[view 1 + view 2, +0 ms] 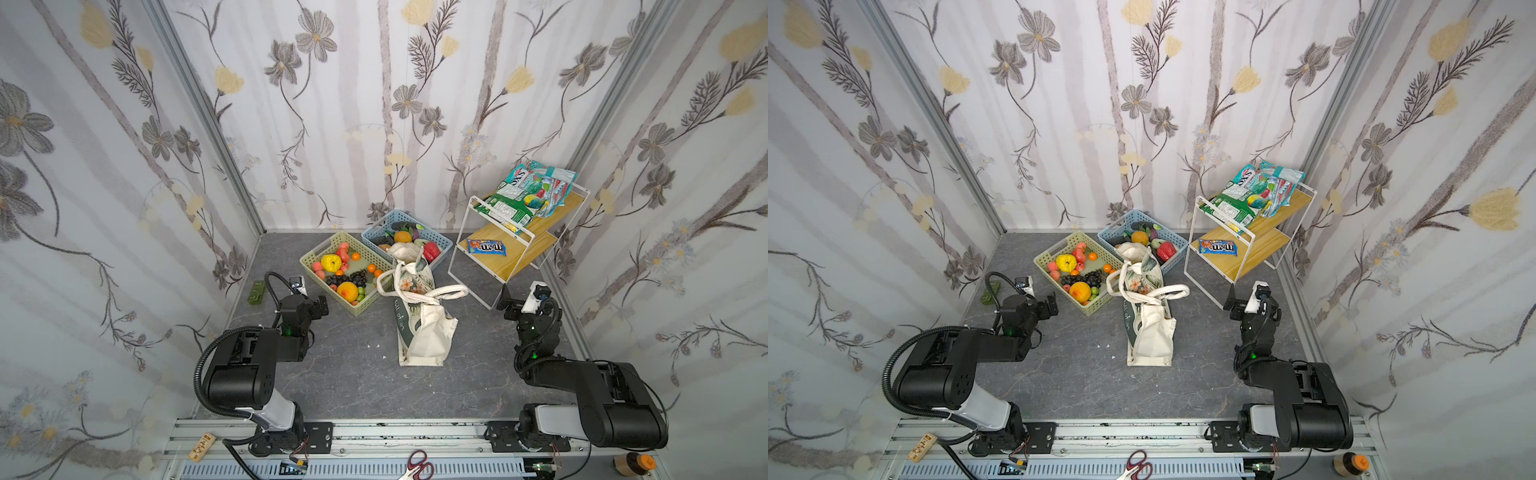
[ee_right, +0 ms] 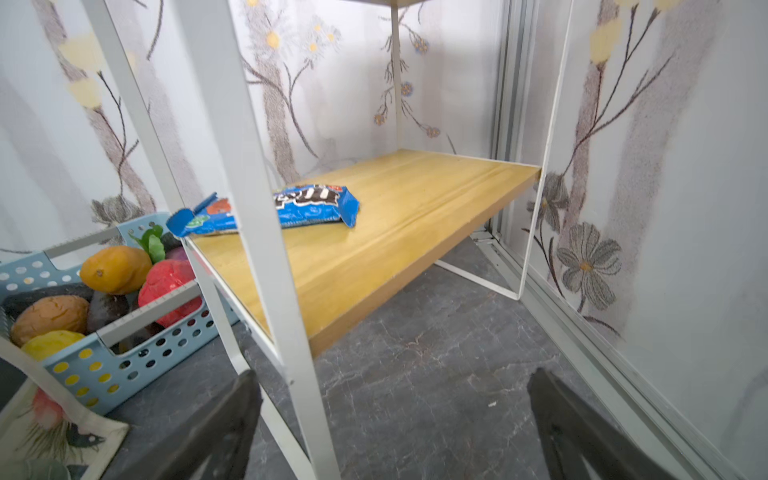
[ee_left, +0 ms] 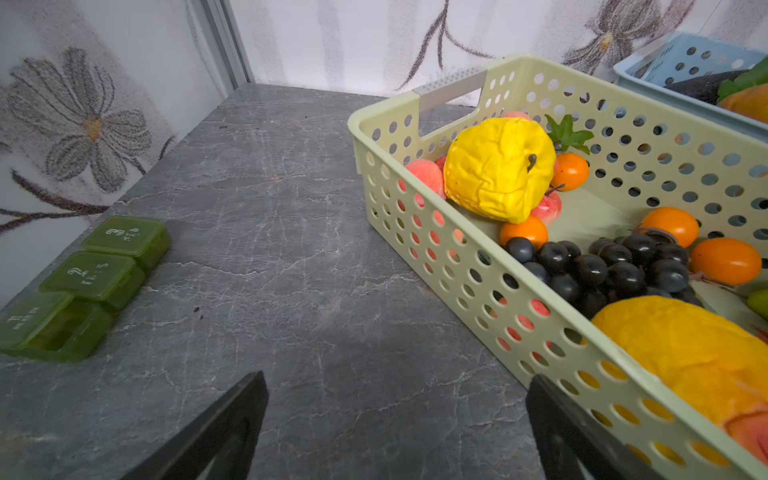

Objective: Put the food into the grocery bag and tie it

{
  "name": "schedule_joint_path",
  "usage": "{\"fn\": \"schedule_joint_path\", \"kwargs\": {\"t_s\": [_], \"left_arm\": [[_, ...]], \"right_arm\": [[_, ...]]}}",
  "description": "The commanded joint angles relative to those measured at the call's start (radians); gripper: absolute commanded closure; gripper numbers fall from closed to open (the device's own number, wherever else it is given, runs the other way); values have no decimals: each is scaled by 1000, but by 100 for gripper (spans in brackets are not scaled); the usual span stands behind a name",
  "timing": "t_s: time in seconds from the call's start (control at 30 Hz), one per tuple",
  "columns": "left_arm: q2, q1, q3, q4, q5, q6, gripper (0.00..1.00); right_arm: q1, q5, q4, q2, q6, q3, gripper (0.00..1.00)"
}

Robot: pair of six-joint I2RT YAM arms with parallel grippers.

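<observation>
Left gripper and right gripper both stand spread, empty. The food — mango foremost — sits in the green basket just beside the left one, so that arm is nearer; the bag lies between the arms (handles at its far end, by the basket).

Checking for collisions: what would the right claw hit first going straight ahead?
Likely the white rack post close ahead of the open right claw, before the wooden shelf; depth is unclear.
</observation>
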Motion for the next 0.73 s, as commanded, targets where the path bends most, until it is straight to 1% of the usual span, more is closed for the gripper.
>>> {"fn": "schedule_joint_path", "kwargs": {"t_s": [0.0, 0.17, 0.53, 0.7], "left_arm": [[2, 2, 9, 34, 10, 3, 0], [3, 2, 7, 36, 10, 2, 0], [3, 1, 8, 38, 8, 2, 0], [0, 2, 6, 36, 7, 4, 0]], "right_arm": [[4, -16, 30, -4, -30, 22, 0], [7, -15, 67, 4, -36, 12, 0], [17, -20, 26, 10, -53, 35, 0], [18, -20, 42, 3, -55, 23, 0]]}}
